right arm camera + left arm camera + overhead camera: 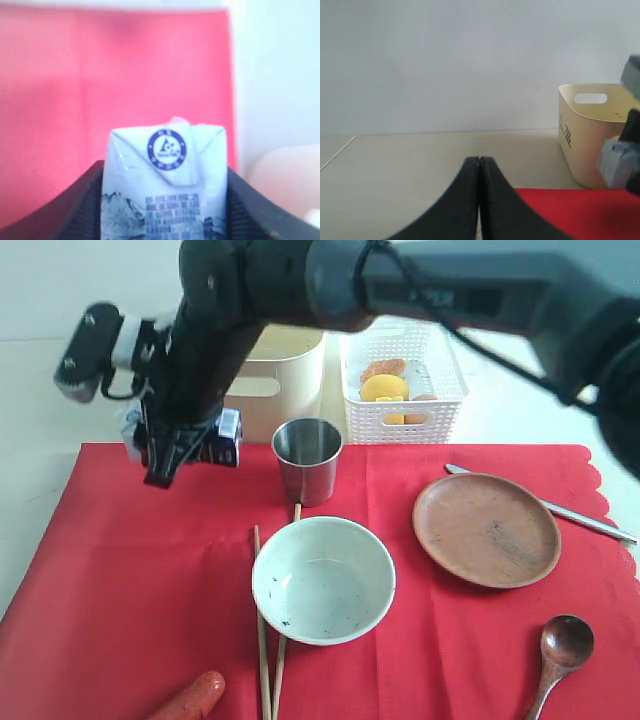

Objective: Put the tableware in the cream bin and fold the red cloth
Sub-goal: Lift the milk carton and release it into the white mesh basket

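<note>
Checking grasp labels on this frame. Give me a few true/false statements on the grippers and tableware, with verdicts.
1. The right gripper is closed on the milk carton. True.
2. The steel cup is inside the cream bin. False: it stands upright on the red cloth, in front of the bin.
3. The left gripper is shut with nothing in it. True.
4. The wooden spoon lies in the bowl. False: the bowl is empty and the spoon lies on the cloth, apart from it.
5. The chopsticks lie on the cloth at the bowl's left side. True.
</note>
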`<state>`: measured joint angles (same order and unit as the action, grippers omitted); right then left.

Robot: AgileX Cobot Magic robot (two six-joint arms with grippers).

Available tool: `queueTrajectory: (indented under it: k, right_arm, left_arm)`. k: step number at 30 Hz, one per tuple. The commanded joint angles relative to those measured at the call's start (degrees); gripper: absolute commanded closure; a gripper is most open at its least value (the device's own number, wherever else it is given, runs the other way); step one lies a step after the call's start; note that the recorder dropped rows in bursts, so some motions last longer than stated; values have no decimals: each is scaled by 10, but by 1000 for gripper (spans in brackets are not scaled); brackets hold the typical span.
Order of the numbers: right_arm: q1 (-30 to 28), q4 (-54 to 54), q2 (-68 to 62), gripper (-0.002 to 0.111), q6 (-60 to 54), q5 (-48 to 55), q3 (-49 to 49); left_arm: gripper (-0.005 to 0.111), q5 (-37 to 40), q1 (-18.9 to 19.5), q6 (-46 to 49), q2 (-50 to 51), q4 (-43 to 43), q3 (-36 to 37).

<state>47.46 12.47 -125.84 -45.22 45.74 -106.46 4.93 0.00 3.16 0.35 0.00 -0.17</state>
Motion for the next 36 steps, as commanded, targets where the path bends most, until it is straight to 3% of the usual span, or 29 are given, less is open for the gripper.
queueTrajectory:
  k: [1,7,17,28,36]
  right_arm:
    - [-10,3,85,108,10,37,-4]
    - [-50,3,164,108,36,82,-4]
    - [-186,7,234,108,99,66,44]
    - [-279,21,223,108,125,-55,130]
    - [-290,32,150,108,163,-162,151]
  left_arm:
    - [104,1,1,1,-3,-8,2]
    - [104,1,1,1,-3,-8,2]
    - [104,1,1,1,-3,-8,2]
    - [104,1,1,1,-3,-8,2]
    - [104,1,1,1,-3,-8,2]
